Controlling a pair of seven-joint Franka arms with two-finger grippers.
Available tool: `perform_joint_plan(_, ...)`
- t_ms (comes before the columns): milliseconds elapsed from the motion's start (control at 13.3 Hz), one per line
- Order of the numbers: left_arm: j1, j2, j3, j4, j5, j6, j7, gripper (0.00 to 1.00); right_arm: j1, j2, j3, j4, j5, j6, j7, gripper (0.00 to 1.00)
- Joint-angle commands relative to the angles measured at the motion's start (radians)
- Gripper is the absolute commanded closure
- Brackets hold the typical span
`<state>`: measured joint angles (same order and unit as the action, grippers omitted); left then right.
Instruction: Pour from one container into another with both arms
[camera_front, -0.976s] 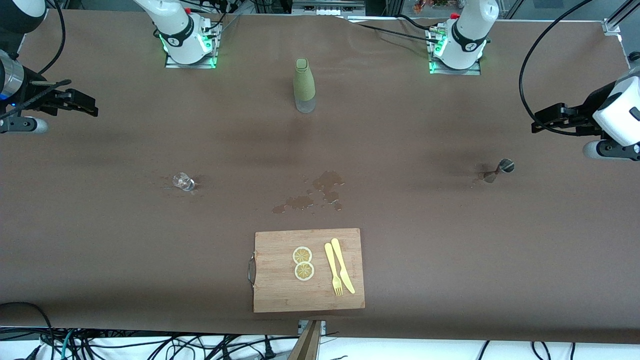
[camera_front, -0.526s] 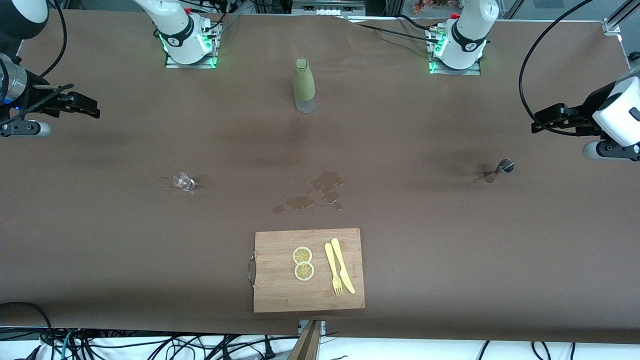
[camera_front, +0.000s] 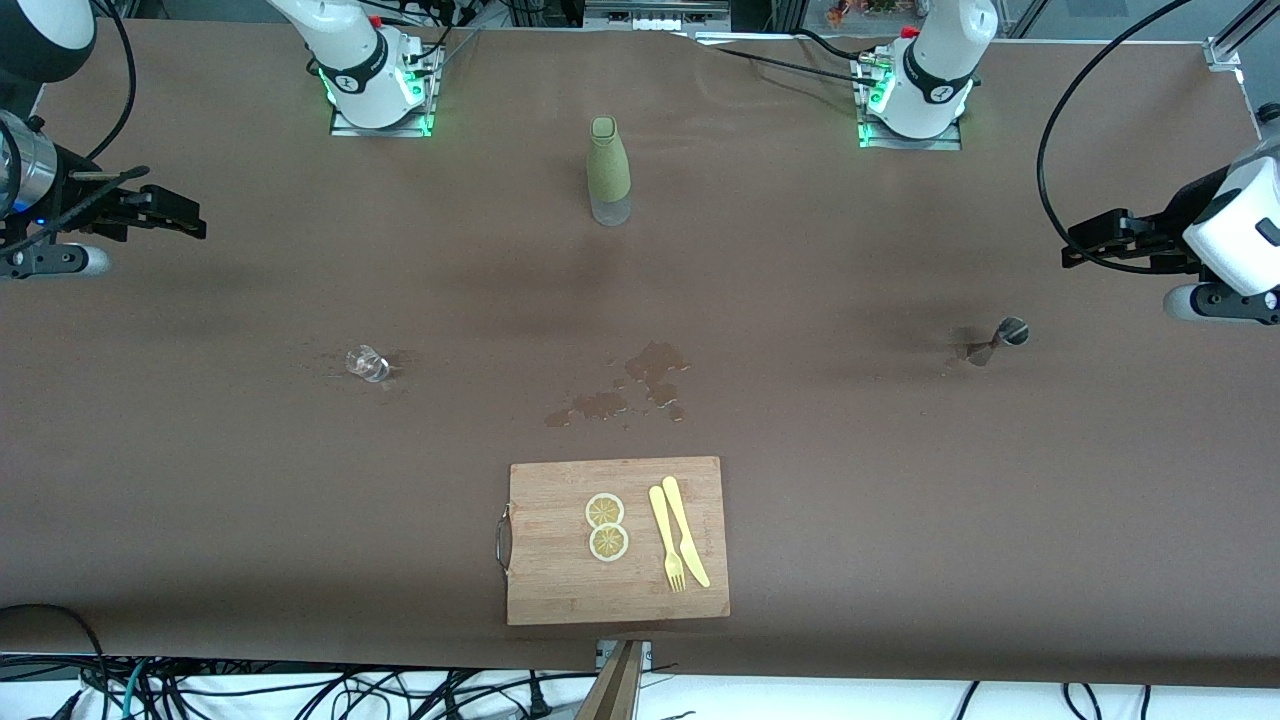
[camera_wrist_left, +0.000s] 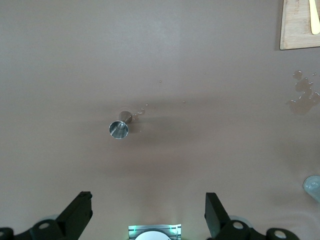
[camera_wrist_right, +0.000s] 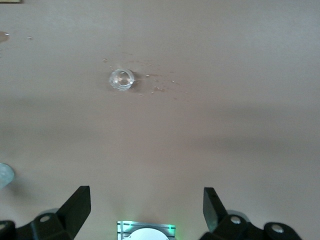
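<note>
A small metal jigger (camera_front: 1001, 339) (camera_wrist_left: 119, 129) stands on the brown table toward the left arm's end, with a few drops beside it. A small clear glass (camera_front: 367, 364) (camera_wrist_right: 121, 79) stands toward the right arm's end, also with drops around it. My left gripper (camera_front: 1072, 246) (camera_wrist_left: 147, 199) hangs open and empty over the table's end, apart from the jigger. My right gripper (camera_front: 196, 222) (camera_wrist_right: 146, 193) hangs open and empty over the other end, apart from the glass.
A green-sleeved bottle (camera_front: 608, 170) stands midway between the two bases. A wet spill (camera_front: 640, 385) marks the middle of the table. Nearer the camera lies a wooden cutting board (camera_front: 560, 580) with two lemon slices (camera_front: 606, 526), a yellow fork (camera_front: 665, 550) and a yellow knife (camera_front: 685, 530).
Both grippers have drifted only slightly at their ends of the table. Nothing on the table has moved.
</note>
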<state>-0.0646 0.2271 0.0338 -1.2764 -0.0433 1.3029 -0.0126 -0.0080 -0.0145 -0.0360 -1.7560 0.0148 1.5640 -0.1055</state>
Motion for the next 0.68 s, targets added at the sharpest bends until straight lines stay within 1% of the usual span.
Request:
perform_joint_plan(0, 0.002, 0.009, 0.001, 0.025, 0.013, -0.002, 0.025, 0.00, -0.006, 0.010, -0.004, 0.024, 0.027, -0.002, -0.113, 0.00)
perform_joint_plan(150, 0.015, 0.011, 0.006, 0.023, -0.004, -0.002, 0.026, 0.00, -0.006, 0.016, -0.019, 0.024, 0.030, 0.019, -0.253, 0.00)
perform_joint_plan(225, 0.022, 0.009, 0.021, 0.022, -0.050, -0.004, 0.026, 0.00, -0.007, 0.031, -0.030, 0.024, 0.060, 0.019, -0.348, 0.00)
perform_joint_plan(300, 0.041, 0.011, 0.056, 0.022, -0.093, -0.005, 0.028, 0.00, -0.012, 0.041, -0.059, 0.024, 0.124, 0.016, -0.456, 0.00)
perform_joint_plan(375, 0.061, 0.017, 0.092, 0.008, -0.134, -0.007, 0.042, 0.00, -0.013, 0.072, -0.092, 0.024, 0.179, 0.007, -0.570, 0.00)
perform_joint_plan(451, 0.083, 0.029, 0.124, 0.000, -0.139, -0.011, 0.121, 0.00, -0.020, 0.094, -0.125, 0.023, 0.215, 0.002, -0.670, 0.00)
perform_joint_plan(601, 0.132, 0.083, 0.168, -0.011, -0.145, -0.008, 0.390, 0.00, -0.041, 0.132, -0.148, 0.023, 0.256, 0.004, -0.875, 0.00)
